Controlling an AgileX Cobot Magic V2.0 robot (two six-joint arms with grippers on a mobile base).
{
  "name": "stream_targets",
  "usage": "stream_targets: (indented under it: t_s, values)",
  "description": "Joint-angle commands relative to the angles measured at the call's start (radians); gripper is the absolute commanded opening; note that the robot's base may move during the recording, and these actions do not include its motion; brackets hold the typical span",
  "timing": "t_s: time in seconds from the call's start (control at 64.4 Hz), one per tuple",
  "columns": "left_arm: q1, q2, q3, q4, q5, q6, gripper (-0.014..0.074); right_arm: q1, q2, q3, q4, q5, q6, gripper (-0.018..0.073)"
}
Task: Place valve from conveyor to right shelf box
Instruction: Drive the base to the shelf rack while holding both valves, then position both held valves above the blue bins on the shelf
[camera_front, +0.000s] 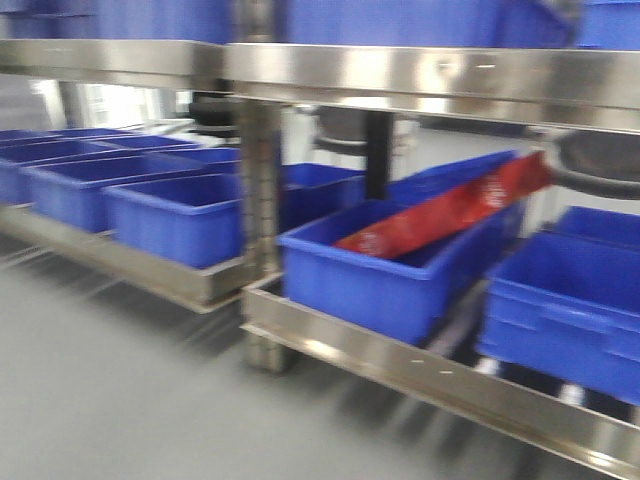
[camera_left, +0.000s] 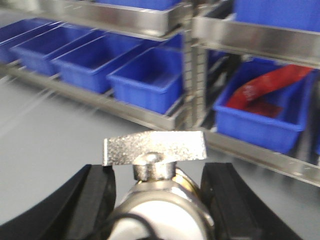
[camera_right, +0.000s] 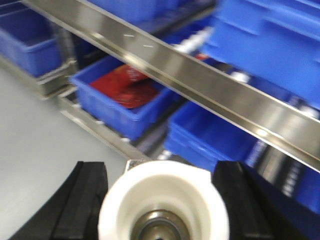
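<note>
In the left wrist view a metal valve (camera_left: 155, 148) with a flat, rough silver handle and a brass-and-steel body sits between the black fingers (camera_left: 95, 195); my left gripper (camera_left: 159, 171) is shut on it. The right wrist view shows a second valve (camera_right: 162, 192) end-on, with a white flared collar around a steel bore, and my right gripper (camera_right: 160, 169) is shut on it. Both are held above the grey floor, facing a steel shelf (camera_front: 420, 365) of blue boxes (camera_front: 565, 300). The conveyor is out of view. Neither gripper shows in the front view.
A blue box (camera_front: 385, 275) on the lower shelf holds a red bag (camera_front: 450, 210). More blue boxes (camera_front: 170, 215) fill the left rack. A steel post (camera_front: 262, 200) stands between the racks and an upper shelf rail (camera_front: 420, 78) overhangs. Smooth grey floor (camera_front: 120, 390) lies in front. All views are motion-blurred.
</note>
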Motion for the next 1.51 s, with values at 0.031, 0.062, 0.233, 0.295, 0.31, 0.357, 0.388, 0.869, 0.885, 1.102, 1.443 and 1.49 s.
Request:
stream_targets:
  t_s: [0.031, 0.062, 0.233, 0.295, 0.31, 0.357, 0.388, 0.869, 0.885, 1.102, 1.443, 1.49]
  values:
    - [-0.004, -0.008, -0.011, -0.011, -0.053, -0.003, -0.0111, -0.004, -0.012, -0.017, -0.009, -0.062, -0.004, -0.0154]
    - [-0.004, -0.008, -0.011, -0.011, -0.053, -0.003, -0.0111, -0.004, -0.012, -0.017, -0.009, -0.062, -0.004, -0.0154]
    - [-0.004, -0.008, -0.011, -0.011, -0.053, -0.003, -0.0111, -0.004, -0.012, -0.017, -0.009, -0.062, -0.004, -0.0154]
    - [-0.004, -0.008, -0.011, -0.011, -0.053, -0.003, -0.0111, -0.004, -0.012, -0.017, -0.009, -0.062, -0.004, -0.0154]
    - [-0.004, -0.008, -0.011, -0.011, -0.053, -0.003, -0.0111, -0.004, -0.012, -0.017, -0.009, -0.062, -0.004, -0.0154]
    - [-0.004, -0.008, -0.011, -0.011, -0.053, -0.003, -0.0111, -0.004, -0.012, -0.017, -0.009, -0.062, -0.004, -0.0154]
    - [-0.004, -0.008, -0.011, -0.011, -0.053, -0.003, -0.0111, -0.004, -0.012, -0.017, -0.009, -0.062, -0.004, -0.0154]
    - [-0.004, -0.008, -0.011, -0.011, -0.053, -0.003, -0.0111, -0.004, -0.012, -0.017, -0.009, -0.062, -0.004, -0.0154]
    - [-0.004, -0.008, -0.011, -0.011, -0.053, -0.003, -0.0111, -0.004, -0.012, -0.017, -0.009, -0.062, -0.004, -0.0154]
    - [-0.004, -0.008, -0.011, -0.011, -0.053, -0.003, -0.0111, -0.004, -0.012, -0.017, -0.009, -0.062, -0.004, -0.0154]
    - [-0.004, -0.008, -0.011, -0.011, -0.053, -0.003, -0.0111, -0.004, -0.012, -0.017, -0.009, -0.062, -0.004, -0.0154]
    - [-0.004, -0.008, -0.011, -0.011, -0.053, -0.003, -0.0111, -0.004, -0.012, -0.017, -0.009, -0.062, -0.004, -0.0154]
